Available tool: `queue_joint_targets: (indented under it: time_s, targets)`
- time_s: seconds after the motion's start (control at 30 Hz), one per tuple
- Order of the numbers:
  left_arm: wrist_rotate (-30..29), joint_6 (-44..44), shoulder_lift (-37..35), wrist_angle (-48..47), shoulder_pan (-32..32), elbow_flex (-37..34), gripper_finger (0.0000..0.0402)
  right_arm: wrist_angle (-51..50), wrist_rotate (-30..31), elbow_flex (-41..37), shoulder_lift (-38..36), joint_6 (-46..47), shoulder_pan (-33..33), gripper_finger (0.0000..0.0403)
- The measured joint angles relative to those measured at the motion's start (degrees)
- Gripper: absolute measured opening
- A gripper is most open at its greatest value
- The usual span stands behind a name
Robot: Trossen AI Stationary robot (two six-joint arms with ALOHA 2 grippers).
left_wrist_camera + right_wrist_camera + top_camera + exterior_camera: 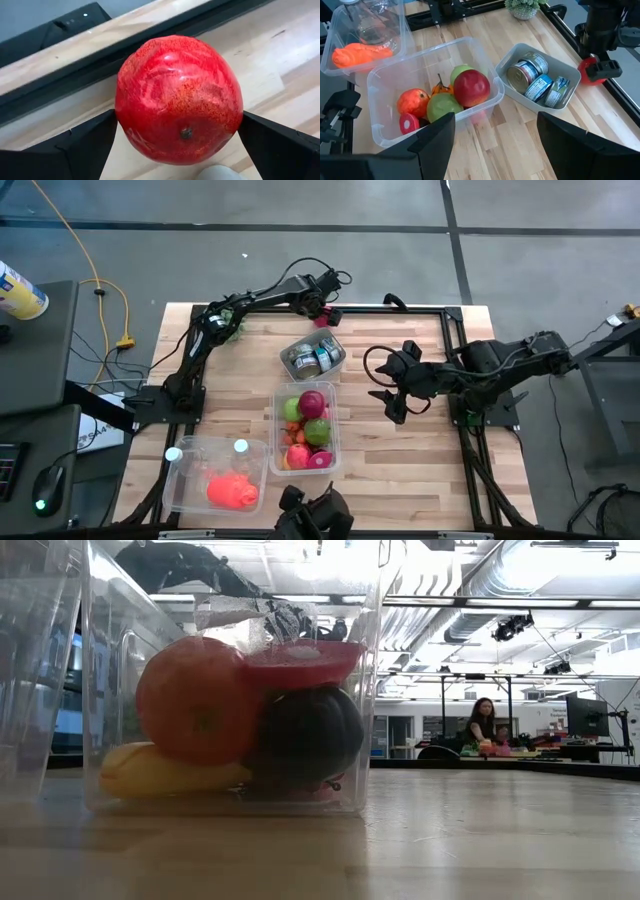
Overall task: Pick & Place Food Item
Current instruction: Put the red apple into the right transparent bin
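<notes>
One red fruit in left pincer, four tins seemingly, two clear bins

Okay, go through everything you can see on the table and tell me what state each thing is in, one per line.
Left pincer: open around the red fruit, near the table's far edge.
Right pincer: open, empty, beside the fruit bin.
Fruit bin: lidless, full of fruit.
Can tray: open, holding cans.
Clear bin: open, holding an orange item.
</notes>
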Motion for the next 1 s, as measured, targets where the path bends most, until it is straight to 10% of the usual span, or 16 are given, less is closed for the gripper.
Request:
queue_joint_targets:
  time_s: [1.0]
  targets:
    - [4.4, 1.7, 0.0, 0.8, -0.3, -0.3, 0.033, 0.0, 0.0, 0.0, 0.0, 0.2, 0.0, 0.027]
